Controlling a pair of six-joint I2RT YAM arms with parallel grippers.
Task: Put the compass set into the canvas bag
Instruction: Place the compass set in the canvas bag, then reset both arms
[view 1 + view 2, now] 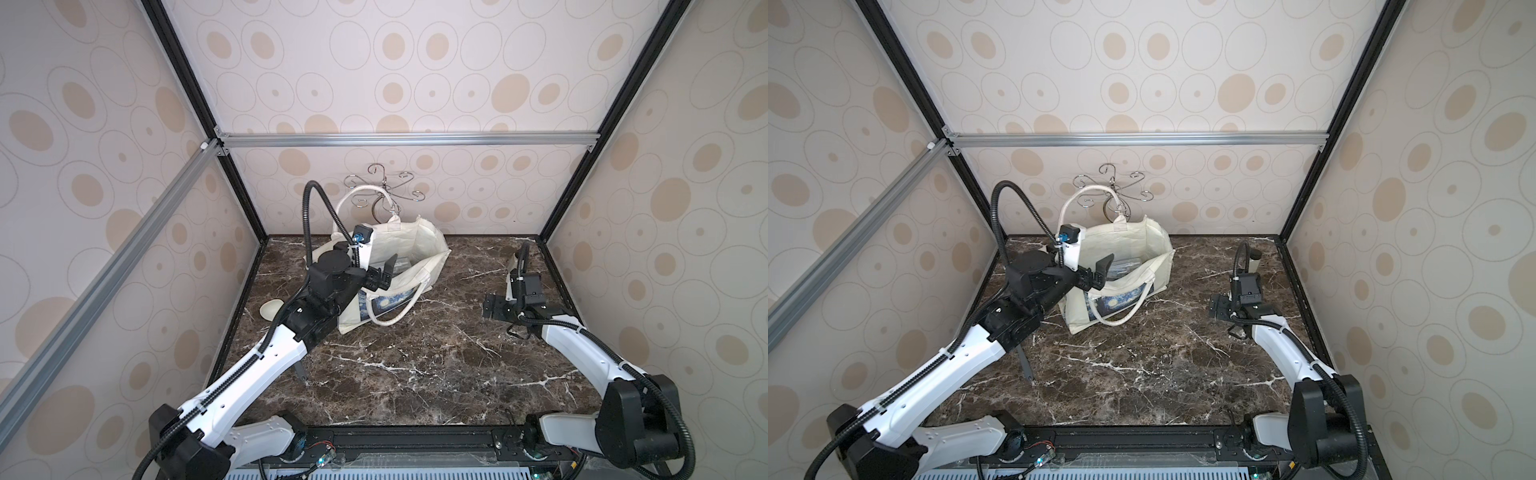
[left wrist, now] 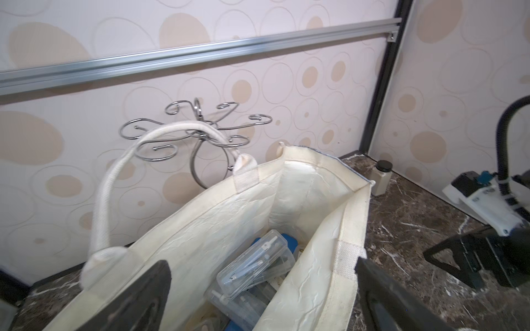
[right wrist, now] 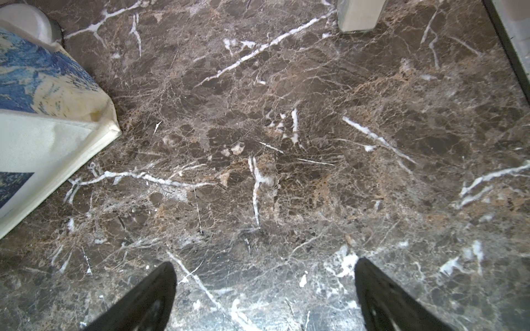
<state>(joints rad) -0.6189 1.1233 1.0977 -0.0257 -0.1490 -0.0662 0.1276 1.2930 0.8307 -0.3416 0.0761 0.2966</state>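
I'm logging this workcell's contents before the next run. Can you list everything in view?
canvas bag: one, cream with a blue painting print, standing open at the back, left of centre
compass set: one, clear case, inside the bag
other clear cases: count unclear, inside the bag under the compass set
wire hook stand: one, silver, behind the bag
bottle: one, beige with a black cap, back right corner
round disc: one, cream, left table edge
thin strip: one, dark grey, under the left arm
table: one, brown marble with white veins
left gripper: one, black, open above the bag's mouth
right gripper: one, black, open over bare table
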